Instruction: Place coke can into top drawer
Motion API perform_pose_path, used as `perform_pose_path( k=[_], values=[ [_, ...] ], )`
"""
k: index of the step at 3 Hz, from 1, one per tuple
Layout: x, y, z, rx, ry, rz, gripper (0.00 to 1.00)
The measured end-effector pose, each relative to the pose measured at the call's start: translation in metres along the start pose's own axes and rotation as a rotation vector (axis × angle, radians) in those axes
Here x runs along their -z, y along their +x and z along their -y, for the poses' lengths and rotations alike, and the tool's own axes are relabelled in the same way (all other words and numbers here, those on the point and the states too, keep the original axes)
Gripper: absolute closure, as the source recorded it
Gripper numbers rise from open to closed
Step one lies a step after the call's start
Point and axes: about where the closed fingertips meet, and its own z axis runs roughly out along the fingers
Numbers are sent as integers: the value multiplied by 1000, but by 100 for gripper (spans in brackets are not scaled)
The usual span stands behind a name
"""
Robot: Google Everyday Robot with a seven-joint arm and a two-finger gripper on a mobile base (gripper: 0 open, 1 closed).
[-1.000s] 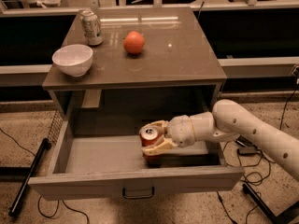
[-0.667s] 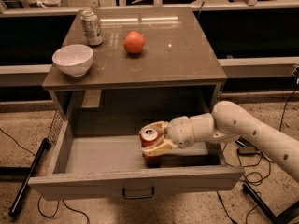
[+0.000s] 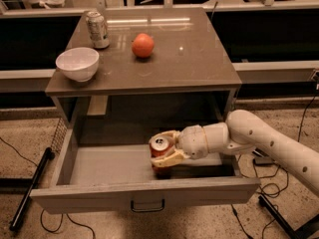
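The top drawer (image 3: 99,195) is pulled wide open below the table top, with a small dark handle on its front panel. My gripper (image 3: 162,152) reaches in from the right and is opening around the coke can (image 3: 159,146), a red can with a silver top. The can stands upright inside the drawer, right of the middle, at or just above the drawer floor. I cannot tell whether it touches the floor.
On the table top (image 3: 194,59) stand a white bowl (image 3: 77,62) at the front left, a silver-and-green can (image 3: 97,30) behind it, and an orange fruit (image 3: 143,45) in the middle. Cables and a dark stand leg lie on the floor at both sides.
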Motion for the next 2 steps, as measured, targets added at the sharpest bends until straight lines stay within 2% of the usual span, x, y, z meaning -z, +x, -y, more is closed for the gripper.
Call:
perform_pose_path(
  k=[2],
  values=[
    [-4,-1,-1,1,-9,1,35]
  ],
)
